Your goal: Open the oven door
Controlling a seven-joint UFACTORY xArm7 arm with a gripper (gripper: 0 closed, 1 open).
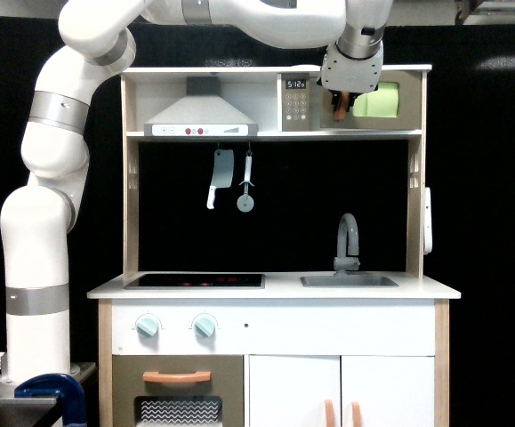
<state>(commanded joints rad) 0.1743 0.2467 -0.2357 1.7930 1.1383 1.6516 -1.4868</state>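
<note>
The oven door (383,100) is a small taupe panel with a lime-green window, in the top right compartment of the toy kitchen. Its short vertical orange handle (339,110) pokes out below my gripper (346,96), which reaches down from above and is shut on the handle. The door's handle side sits to the right of the keypad panel (295,102), with a gap between them, so the door stands partly swung out on its right-hand hinge. The gripper body hides the top of the handle and of the door's left edge.
A grey extractor hood (204,120) fills the shelf's left half. A toy cleaver (216,176) and a utensil hang below it. Faucet (347,240), sink and hob sit on the counter (417,288). Below are a larger taupe door (177,391) and white cupboard doors (341,391).
</note>
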